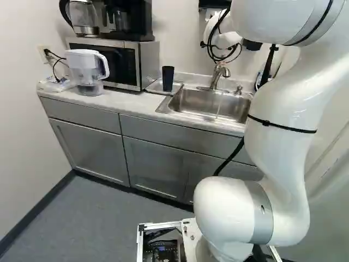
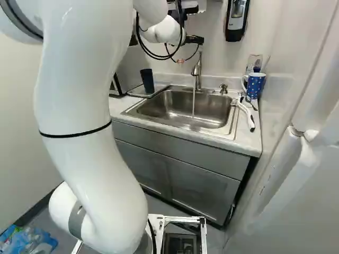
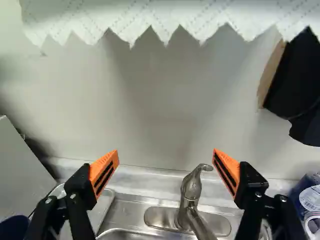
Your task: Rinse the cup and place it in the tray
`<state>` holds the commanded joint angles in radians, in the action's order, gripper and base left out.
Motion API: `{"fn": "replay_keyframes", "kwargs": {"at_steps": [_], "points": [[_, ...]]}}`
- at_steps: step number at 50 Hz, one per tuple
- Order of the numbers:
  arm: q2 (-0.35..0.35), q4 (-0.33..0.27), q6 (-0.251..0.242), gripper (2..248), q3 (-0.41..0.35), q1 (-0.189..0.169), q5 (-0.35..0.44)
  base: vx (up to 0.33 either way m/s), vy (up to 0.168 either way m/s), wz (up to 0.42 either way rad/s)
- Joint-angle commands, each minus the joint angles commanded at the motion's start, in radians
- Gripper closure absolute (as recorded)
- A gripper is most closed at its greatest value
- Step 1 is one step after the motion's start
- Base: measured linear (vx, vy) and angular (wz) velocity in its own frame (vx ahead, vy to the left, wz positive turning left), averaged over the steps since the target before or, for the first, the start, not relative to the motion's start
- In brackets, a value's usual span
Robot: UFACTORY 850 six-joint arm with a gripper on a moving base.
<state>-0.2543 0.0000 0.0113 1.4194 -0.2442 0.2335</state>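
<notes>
The black gripper is up near the wall, above the faucet, in the right base view. In the wrist view the gripper stands wide open, nothing between its orange pads, the faucet rising beyond and between the fingers. A dark cup stands upright on the metal tray left of the sink. A thin stream of water falls from the faucet into the sink. The cup shows partly beside one finger in the wrist view.
A microwave and a water pitcher stand left of the tray. Right of the sink are a blue dotted mug and a white-handled brush. A paper towel hangs ahead of the gripper; a soap dispenser is on the wall.
</notes>
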Motion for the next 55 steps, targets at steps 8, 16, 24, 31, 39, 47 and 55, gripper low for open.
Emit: {"fn": "replay_keyframes", "kwargs": {"at_steps": [8, 16, 24, 31, 39, 47, 55], "points": [[-0.013, 0.000, 0.000, 3, 0.015, -0.004, 0.000, 0.000, 0.000, 0.000], [-0.028, 0.000, 0.000, 3, 0.031, -0.004, 0.000, 0.000, 0.000, 0.000], [-0.041, 0.000, 0.000, 3, 0.047, -0.003, 0.000, 0.000, 0.000, 0.000], [-0.053, 0.000, 0.000, 3, 0.061, -0.001, 0.000, 0.000, 0.000, 0.000], [-0.061, 0.000, 0.000, 3, 0.070, 0.000, -0.003, 0.000, 0.000, 0.000], [-0.061, 0.000, 0.000, 3, 0.070, 0.000, -0.013, 0.000, 0.000, 0.000], [-0.061, 0.000, 0.000, 3, 0.070, 0.000, -0.024, 0.000, 0.000, 0.000]]}}
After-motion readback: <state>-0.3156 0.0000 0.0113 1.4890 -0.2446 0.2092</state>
